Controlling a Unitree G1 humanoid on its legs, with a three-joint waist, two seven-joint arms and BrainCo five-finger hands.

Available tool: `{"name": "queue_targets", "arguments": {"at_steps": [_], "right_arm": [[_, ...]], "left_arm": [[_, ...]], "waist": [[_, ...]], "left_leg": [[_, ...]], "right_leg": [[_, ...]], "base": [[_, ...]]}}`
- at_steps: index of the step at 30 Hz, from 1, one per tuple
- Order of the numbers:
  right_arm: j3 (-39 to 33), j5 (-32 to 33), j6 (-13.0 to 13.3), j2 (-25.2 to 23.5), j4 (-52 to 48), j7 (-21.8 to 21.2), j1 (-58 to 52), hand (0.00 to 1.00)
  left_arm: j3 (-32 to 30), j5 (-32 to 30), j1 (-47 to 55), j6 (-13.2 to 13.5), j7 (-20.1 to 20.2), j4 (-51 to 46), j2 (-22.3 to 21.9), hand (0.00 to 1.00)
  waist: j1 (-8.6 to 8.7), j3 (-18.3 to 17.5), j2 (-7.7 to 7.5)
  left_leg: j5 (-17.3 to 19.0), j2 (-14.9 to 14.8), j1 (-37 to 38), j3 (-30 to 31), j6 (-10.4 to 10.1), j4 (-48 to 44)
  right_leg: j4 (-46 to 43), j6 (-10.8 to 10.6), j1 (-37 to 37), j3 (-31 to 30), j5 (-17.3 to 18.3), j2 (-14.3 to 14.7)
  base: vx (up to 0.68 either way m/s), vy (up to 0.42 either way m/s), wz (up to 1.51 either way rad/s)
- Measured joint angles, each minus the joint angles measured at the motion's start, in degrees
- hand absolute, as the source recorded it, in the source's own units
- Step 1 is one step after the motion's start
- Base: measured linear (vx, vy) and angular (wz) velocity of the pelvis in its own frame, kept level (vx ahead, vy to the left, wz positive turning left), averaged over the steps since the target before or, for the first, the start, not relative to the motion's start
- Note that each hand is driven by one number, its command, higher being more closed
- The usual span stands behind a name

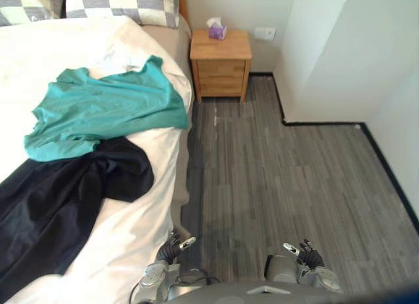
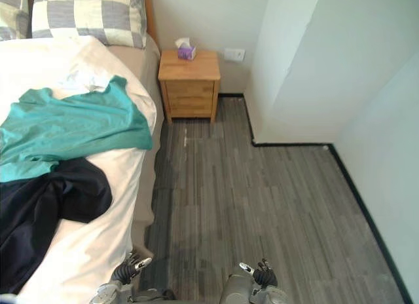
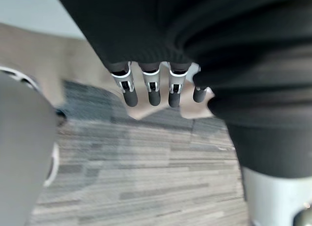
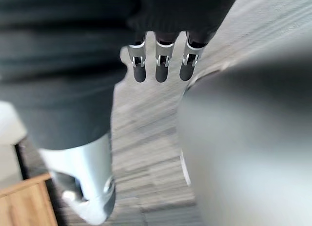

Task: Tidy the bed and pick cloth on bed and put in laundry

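The white-sheeted bed (image 1: 124, 242) carried a crumpled black cloth garment (image 1: 59, 199) on its nearer part, with a teal cotton T-shirt (image 1: 111, 107) spread beyond it, their edges overlapping. A small wooden nightstand (image 1: 220, 65) stood beside the bed's head. Low over the grey plank floor (image 1: 294, 173), the left robot hand (image 1: 175, 246) and right robot hand (image 1: 306, 254) hung released, fingers relaxed, grasping nothing.

Bright daylight, glare on white bed (image 1: 26, 61)
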State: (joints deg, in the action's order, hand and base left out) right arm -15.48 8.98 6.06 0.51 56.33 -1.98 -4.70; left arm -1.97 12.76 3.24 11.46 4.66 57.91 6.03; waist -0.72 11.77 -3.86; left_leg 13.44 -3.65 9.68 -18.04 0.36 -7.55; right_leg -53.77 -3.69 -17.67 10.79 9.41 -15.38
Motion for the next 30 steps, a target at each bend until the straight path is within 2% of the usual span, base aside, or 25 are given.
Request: {"name": "queue_targets", "arguments": {"at_steps": [2,4,5,6,7,8,9,10,11,12,13,14,15,16,17,18,19,20,22,24,25,26,28,29,30], "right_arm": [[-1.1,1.7,0.0,-0.1,-1.2,-0.1,0.0,0.0],[-2.5,3.1,0.3,-0.3,-2.2,-0.2,0.0,0.0],[-3.0,3.4,0.5,-0.3,-2.6,-0.2,-0.1,0.0],[-3.6,3.5,0.7,-0.5,-3.0,-0.2,-0.5,0.0],[-4.0,3.6,0.7,-1.3,-3.0,-0.2,-1.1,0.0],[-4.6,3.8,0.7,-0.9,-3.0,-0.3,-0.9,0.0],[-5.2,3.3,1.2,-0.1,-3.1,-0.1,0.4,0.0],[-5.7,3.3,1.8,-0.2,-3.0,0.0,0.4,0.0],[-6.0,3.3,1.8,-0.2,-2.7,0.0,0.4,0.0],[-6.1,3.3,1.8,-0.1,-2.3,0.0,0.3,0.0],[-6.2,3.3,1.7,0.1,-2.3,0.0,0.4,0.0],[-6.5,3.3,1.6,0.2,-2.4,0.0,0.4,0.0],[-7.2,3.1,1.1,0.1,-2.4,0.1,0.3,0.0],[-7.5,2.6,0.8,0.5,-1.6,0.1,0.3,0.0],[-7.4,1.2,0.6,1.1,-1.0,0.1,0.2,0.0],[-7.2,0.5,0.7,1.3,-0.6,0.1,0.2,0.0],[-6.6,-1.1,0.7,1.2,-0.3,-0.1,0.2,0.0],[-5.9,-1.7,0.7,1.2,-0.4,-0.2,0.1,0.0],[-5.0,-3.1,1.3,1.3,-0.4,-0.6,-0.8,0.0],[-4.1,-4.5,1.4,0.7,-0.6,-2.2,-0.7,0.0],[-4.0,-5.5,2.0,-0.1,-1.0,-2.7,-1.2,0.0],[-3.5,-6.1,2.4,-1.2,-1.5,-2.8,-1.8,0.0],[-2.3,-6.6,3.1,-3.7,-1.9,-2.9,-2.3,0.0],[-1.8,-7.7,3.8,-4.6,-2.9,-3.2,-1.2,0.0],[-1.7,-7.7,4.1,-4.7,-3.1,-3.2,-1.0,0.0]], "left_arm": [[-0.4,0.2,-1.3,-0.8,0.1,0.3,-1.4,0.0],[-0.7,0.0,-2.4,-1.3,0.5,0.2,-3.3,0.0],[-0.9,0.0,-2.8,-1.3,0.7,0.2,-4.5,0.0],[-1.0,-0.4,-3.0,-1.3,1.5,0.2,-6.0,0.0],[-1.1,-0.7,-2.6,-1.3,1.7,0.2,-6.8,0.0],[-1.4,-1.0,-3.1,-1.3,1.7,0.3,-7.3,0.0],[-1.7,-1.3,-3.9,-1.2,1.9,0.2,-8.9,0.0],[-1.6,-2.4,-3.8,-1.0,1.7,0.2,-9.4,0.0],[-1.6,-2.9,-3.7,-1.1,1.7,0.5,-9.5,0.0],[-1.6,-3.4,-3.5,-1.0,1.4,0.7,-9.6,0.0],[-1.9,-3.3,-3.1,-1.0,1.2,0.6,-9.7,0.0],[-2.2,-3.3,-2.9,-1.0,1.1,0.6,-9.7,0.0],[-3.1,-3.1,-2.4,-0.9,0.5,0.1,-9.3,0.0],[-3.9,-2.6,-2.2,-0.5,-0.1,0.0,-8.7,0.0],[-5.1,-2.6,-2.0,0.3,-0.1,-0.3,-8.4,0.0],[-5.6,-2.4,-1.8,0.8,-0.1,-0.6,-8.2,0.0],[-7.0,-2.1,-1.3,1.9,-0.1,-2.4,-7.5,0.0],[-7.5,-2.1,-1.2,2.2,-0.1,-2.9,-7.4,0.0],[-7.7,-2.1,-0.3,3.3,0.0,-5.3,-7.4,0.0],[-7.7,-0.6,0.1,5.4,0.0,-7.4,-7.7,0.0],[-7.7,0.2,0.1,6.0,0.0,-7.4,-7.6,0.0],[-7.4,0.4,-0.1,6.6,0.0,-7.3,-7.5,0.0],[-7.4,0.8,-0.4,6.6,0.0,-7.7,-7.3,0.0],[-8.4,1.4,0.6,6.9,-0.1,-9.7,-7.5,0.0],[-8.5,1.4,0.8,7.0,-0.1,-10.6,-7.5,0.0]], "waist": [[0.68,0.7,1.21],[1.41,1.5,2.32],[1.53,1.8,2.8],[1.68,2.0,2.85],[1.74,2.3,1.94],[1.89,2.9,2.56],[1.39,4.1,4.25],[1.74,4.5,3.97],[1.88,4.5,3.95],[2.47,4.1,3.91],[2.78,3.4,4.99],[2.87,3.2,5.41],[2.98,2.7,6.33],[3.12,2.7,6.84],[3.01,2.9,7.12],[2.82,3.0,7.57],[2.56,3.6,6.83],[2.33,3.7,6.18],[0.34,3.5,5.52],[-1.08,3.7,4.55],[-1.37,3.3,4.15],[-2.26,2.4,2.36],[-0.78,0.5,0.29],[-1.47,1.1,1.48],[-2.04,1.2,1.28]], "left_leg": [[0.9,-2.4,0.8,1.7,-0.6,-0.7],[1.5,-4.4,2.8,3.0,-1.5,-0.5],[2.0,-5.4,4.1,3.5,-1.9,-0.1],[2.9,-6.2,6.3,4.4,-2.8,0.8],[3.9,-6.3,8.6,4.6,-4.3,1.4],[4.1,-7.1,9.8,4.5,-4.6,1.6],[3.0,-8.4,10.6,3.5,-5.2,1.1],[0.1,-8.1,12.0,3.0,-5.3,0.9],[-0.7,-8.3,12.8,2.6,-5.7,0.7],[-2.5,-8.9,14.2,3.1,-6.6,-0.5],[-3.1,-10.3,13.9,4.0,-6.7,-3.3],[-3.4,-10.9,13.2,4.7,-6.6,-4.8],[-5.5,-12.8,9.5,8.0,-7.6,-14.1],[-11.5,-14.5,3.4,12.7,-9.4,-26.8],[-13.7,-15.5,-3.5,15.7,-10.0,-40.9],[-11.6,-15.9,-6.7,16.1,-9.8,-47.7],[-7.8,-15.6,-11.8,15.5,-9.2,-55.8],[-6.4,-14.8,-14.2,15.2,-8.6,-57.4],[-2.8,-12.6,-20.3,13.6,-7.1,-56.1],[0.4,-9.4,-25.7,6.1,-5.1,-40.7],[-1.8,-7.5,-25.7,0.0,-3.0,-27.9],[-6.3,-5.0,-24.9,-6.6,4.7,-20.3],[-7.8,-3.6,-25.3,-12.2,8.9,-20.1],[-6.0,-10.3,-28.9,-19.0,13.8,-32.0],[-4.1,-10.7,-29.6,-20.6,9.4,-33.8]], "right_leg": [[5.8,0.8,-2.2,4.0,2.8,2.5],[15.0,1.4,-3.5,6.5,2.3,4.6],[20.5,1.1,-4.1,6.9,0.6,5.6],[30.7,0.4,-4.1,7.0,-3.9,6.4],[37.5,0.3,-2.6,5.4,-11.9,6.3],[36.8,4.7,-1.7,6.0,-12.2,7.4],[30.9,4.8,-2.4,6.6,-7.7,7.8],[24.4,5.5,-3.2,6.4,-2.4,6.5],[22.2,5.7,-3.2,6.4,-0.4,6.2],[17.5,5.8,-3.2,6.4,4.5,6.0],[15.8,5.3,-2.8,6.5,7.9,7.1],[15.7,5.7,-2.7,6.6,8.5,7.7],[16.0,6.1,-1.4,6.8,10.4,9.5],[18.4,6.3,1.7,6.9,11.5,11.4],[22.2,6.7,6.0,6.8,11.6,13.8],[24.5,7.4,8.7,6.6,11.6,14.7],[28.3,8.2,14.4,6.1,11.5,15.6],[30.0,8.3,17.0,6.0,11.6,15.7],[34.3,7.7,22.1,4.8,11.2,15.6],[39.3,5.3,28.4,3.6,11.1,13.6],[40.5,3.4,30.6,4.0,11.6,12.4],[41.1,1.1,32.4,4.2,12.4,10.3],[42.1,-1.8,32.8,6.7,8.9,8.0],[43.3,-2.7,34.7,6.3,3.9,10.8],[43.2,-2.6,35.4,5.7,3.1,11.1]], "base": [[0.4,-0.141,0.44],[0.41,-0.157,0.53],[0.53,-0.237,0.61],[0.8,-0.412,0.77],[0.59,-0.325,0.68],[0.57,-0.305,0.39],[0.37,-0.214,0.2],[0.46,-0.285,0.14],[0.54,-0.38,0.18],[0.57,-0.376,-0.01],[0.58,-0.355,-0.09],[0.47,-0.271,-0.23],[0.45,-0.241,-0.24],[0.55,-0.241,-0.28],[0.46,-0.156,-0.22],[0.49,-0.11,-0.24],[0.4,-0.073,-0.17],[0.46,-0.072,-0.27],[0.41,-0.007,-0.39],[0.66,0.108,-0.46],[0.77,0.155,-0.23],[0.82,0.15,0.13],[0.69,0.14,0.74],[0.51,0.138,0.67],[0.58,0.26,0.88]]}}
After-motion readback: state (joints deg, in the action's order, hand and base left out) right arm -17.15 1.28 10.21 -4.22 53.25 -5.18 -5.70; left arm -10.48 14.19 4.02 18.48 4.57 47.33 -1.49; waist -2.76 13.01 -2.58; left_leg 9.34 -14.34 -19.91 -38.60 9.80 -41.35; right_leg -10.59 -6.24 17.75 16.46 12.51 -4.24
